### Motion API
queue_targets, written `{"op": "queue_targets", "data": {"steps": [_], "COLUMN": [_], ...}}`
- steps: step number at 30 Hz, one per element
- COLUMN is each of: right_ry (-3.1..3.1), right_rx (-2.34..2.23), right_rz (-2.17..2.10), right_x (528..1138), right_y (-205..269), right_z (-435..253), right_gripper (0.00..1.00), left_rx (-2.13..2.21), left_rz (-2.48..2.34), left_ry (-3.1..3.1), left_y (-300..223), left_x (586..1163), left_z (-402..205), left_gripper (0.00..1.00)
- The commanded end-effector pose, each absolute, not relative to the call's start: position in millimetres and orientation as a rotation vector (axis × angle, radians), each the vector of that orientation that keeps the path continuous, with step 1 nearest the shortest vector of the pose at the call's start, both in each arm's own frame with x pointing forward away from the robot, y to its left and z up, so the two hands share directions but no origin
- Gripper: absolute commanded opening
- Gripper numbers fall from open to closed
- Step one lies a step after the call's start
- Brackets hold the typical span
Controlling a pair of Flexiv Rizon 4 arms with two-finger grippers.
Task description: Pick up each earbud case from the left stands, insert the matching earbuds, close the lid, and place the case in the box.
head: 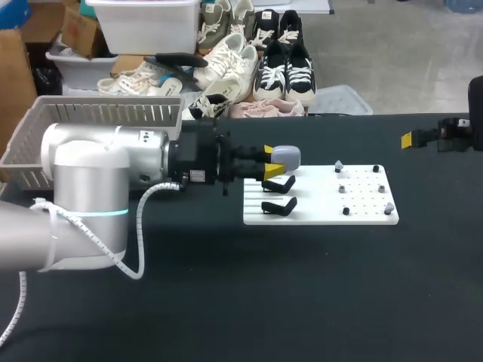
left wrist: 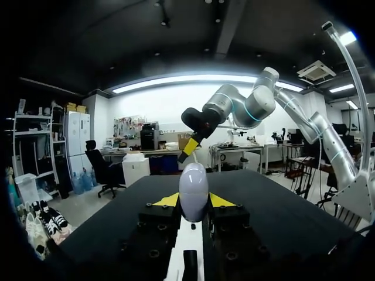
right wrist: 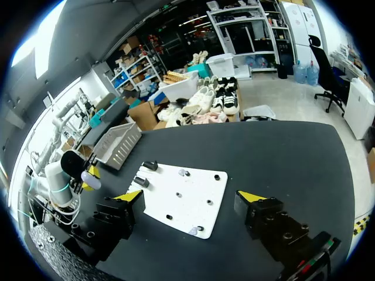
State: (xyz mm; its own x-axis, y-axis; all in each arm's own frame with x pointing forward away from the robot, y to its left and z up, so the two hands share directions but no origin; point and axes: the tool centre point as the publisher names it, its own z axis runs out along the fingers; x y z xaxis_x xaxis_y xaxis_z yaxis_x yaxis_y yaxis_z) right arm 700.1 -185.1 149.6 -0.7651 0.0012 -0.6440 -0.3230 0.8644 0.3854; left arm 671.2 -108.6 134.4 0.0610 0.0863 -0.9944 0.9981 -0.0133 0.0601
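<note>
Currently your left arm (head: 90,196) comes in from the table's left edge and lies almost level over the table (head: 226,302), its wrist pointing toward the right edge. Your left gripper (left wrist: 193,202) is closed on the earbud case (left wrist: 193,190): the pale grey, egg-shaped case stands upright between the two yellow tips, and both press its sides. You hold the case over the left end of the white board (head: 362,219), just beyond the two empty black stands (head: 278,205). It touches nothing beneath. The board lies near the middle of the table, a little toward the right edge. Its right half carries small grey earbuds (head: 389,207) set among black pegs (head: 376,168), well apart from the case. Your right gripper (right wrist: 192,196) sits near the table's right edge on the far side. It looks down across the board with its fingers spread wide and nothing between them. The grey perforated basket (head: 98,113) stands at the table's far left corner, behind your left arm. The arm hides much of its inside, and no case shows in the part you can see.
</note>
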Motion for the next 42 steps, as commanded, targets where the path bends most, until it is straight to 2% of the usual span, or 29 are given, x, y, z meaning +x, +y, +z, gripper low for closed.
{"op": "queue_targets", "data": {"steps": [1, 21, 42], "right_ry": [2.361, 2.183, 2.260], "right_rx": [-0.249, -0.628, -0.768], "right_rz": [0.653, 0.671, 0.605], "right_x": [698, 642, 630], "right_y": [-184, -99, -47], "right_z": [151, 201, 181], "right_gripper": [1.00, 1.00, 1.00], "left_rx": [1.327, 1.316, 1.344], "left_rz": [-1.149, -1.165, -1.150], "left_ry": [1.210, 1.219, 1.192], "left_y": [-113, -119, -121], "left_x": [679, 679, 677], "left_z": [132, 122, 114], "left_gripper": [0.00, 0.00, 0.00]}}
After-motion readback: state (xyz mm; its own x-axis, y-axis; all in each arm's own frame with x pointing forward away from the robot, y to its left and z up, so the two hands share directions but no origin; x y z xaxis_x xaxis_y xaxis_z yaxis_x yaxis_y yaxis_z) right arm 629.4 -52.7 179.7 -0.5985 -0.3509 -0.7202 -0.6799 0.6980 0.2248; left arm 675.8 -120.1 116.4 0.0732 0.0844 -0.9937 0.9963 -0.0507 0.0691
